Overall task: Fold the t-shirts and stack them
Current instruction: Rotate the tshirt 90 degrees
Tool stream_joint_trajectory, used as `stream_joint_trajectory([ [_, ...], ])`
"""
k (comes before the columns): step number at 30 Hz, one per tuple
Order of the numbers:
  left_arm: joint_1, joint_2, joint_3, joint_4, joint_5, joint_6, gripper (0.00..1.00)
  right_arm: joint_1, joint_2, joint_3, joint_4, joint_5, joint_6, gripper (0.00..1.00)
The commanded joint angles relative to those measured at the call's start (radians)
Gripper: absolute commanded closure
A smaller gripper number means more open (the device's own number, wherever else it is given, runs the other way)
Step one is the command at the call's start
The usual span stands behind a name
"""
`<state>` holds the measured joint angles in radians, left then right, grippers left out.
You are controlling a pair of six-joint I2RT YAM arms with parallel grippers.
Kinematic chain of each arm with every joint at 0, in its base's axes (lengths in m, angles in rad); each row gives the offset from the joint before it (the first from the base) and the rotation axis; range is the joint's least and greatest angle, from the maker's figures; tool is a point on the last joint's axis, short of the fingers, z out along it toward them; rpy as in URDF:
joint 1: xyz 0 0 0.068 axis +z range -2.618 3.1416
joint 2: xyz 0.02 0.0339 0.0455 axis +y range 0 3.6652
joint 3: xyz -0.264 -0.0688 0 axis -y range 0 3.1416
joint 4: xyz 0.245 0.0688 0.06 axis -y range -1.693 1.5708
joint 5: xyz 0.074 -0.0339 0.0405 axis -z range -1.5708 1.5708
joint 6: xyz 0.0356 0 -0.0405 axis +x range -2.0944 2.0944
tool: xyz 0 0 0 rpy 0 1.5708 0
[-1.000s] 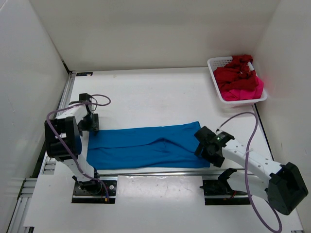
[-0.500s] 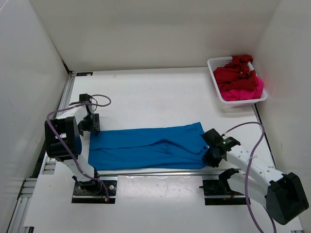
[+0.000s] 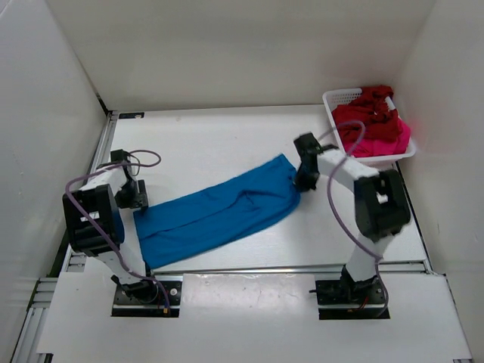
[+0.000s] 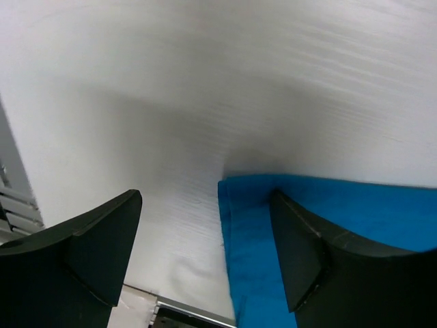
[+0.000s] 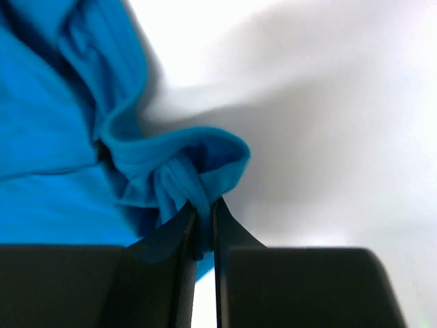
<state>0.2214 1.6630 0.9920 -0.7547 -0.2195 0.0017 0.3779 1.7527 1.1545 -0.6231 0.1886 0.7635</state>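
**Q:** Where do the garments lie, taken from the basket [image 3: 333, 98]?

**A:** The dark red t-shirt [image 3: 367, 117] and pink t-shirt [image 3: 386, 142] are heaped inside it. The blue t-shirt [image 3: 219, 215] lies outside, stretched slantwise across the surface [image 3: 227, 144]. One end of it is close to the basket and the other is well away from it.

**Q:** State of each pincer?

**A:** The right pincer [image 5: 203, 212], at the end near the basket, is closed almost completely on a small bunched fold of the blue hem. The left pincer [image 4: 205, 253], at the end farthest from the basket, stands wide and holds nothing. One of its fingers [image 4: 293, 253] hangs over the blue corner and the other over bare surface.

**Q:** What may fail from here?

**A:** There are three likely failures.
- **Slipped grip:** the pinch takes only a narrow gather of cloth, so a quick pull could draw it out from between the tips.
- **Dragged cloth:** nothing pins the far end, so a pull from the basket side would probably slide the whole shirt rather than fold it.
- **Skewed fold:** the shirt already lies askew and wrinkled at its middle, so a fold made now would likely come out crooked and stack badly.
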Motion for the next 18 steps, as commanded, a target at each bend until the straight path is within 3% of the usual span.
stream_joint_trajectory([
  [1, 0.042, -0.055, 0.054, -0.032, 0.002, -0.002, 0.13, -0.013, 0.203, 0.329, -0.03, -0.012, -0.122, 1.0],
  [3, 0.056, -0.055, 0.074, -0.058, 0.035, -0.002, 0.07, -0.013, 0.371, 0.514, -0.065, -0.021, -0.145, 1.0],
  [4, 0.056, -0.046, 0.089, -0.081, 0.049, -0.002, 0.03, -0.013, 0.43, 0.704, -0.081, -0.021, -0.145, 1.0],
  [8, 0.032, -0.035, 0.114, -0.11, 0.104, -0.002, 0.02, -0.013, 0.704, 1.167, -0.09, -0.035, -0.165, 0.93],
  [10, 0.0, 0.0, 0.126, -0.13, 0.124, -0.002, 0.02, -0.022, 0.815, 1.295, -0.028, -0.018, -0.155, 0.79],
  [12, -0.025, 0.024, 0.14, -0.153, 0.187, -0.002, 0.01, -0.065, 0.827, 1.262, 0.174, -0.093, -0.086, 0.59],
  [13, -0.039, 0.035, 0.149, -0.166, 0.206, -0.002, 0.01, -0.079, 0.827, 1.246, 0.236, -0.13, -0.061, 0.39],
  [16, -0.091, 0.064, 0.149, -0.166, 0.252, -0.002, 0.01, -0.089, 0.827, 1.294, 0.286, -0.147, -0.087, 0.16],
  [18, -0.1, 0.078, 0.158, -0.166, 0.276, -0.002, 0.01, -0.089, 0.727, 1.219, 0.286, -0.147, -0.133, 0.12],
])
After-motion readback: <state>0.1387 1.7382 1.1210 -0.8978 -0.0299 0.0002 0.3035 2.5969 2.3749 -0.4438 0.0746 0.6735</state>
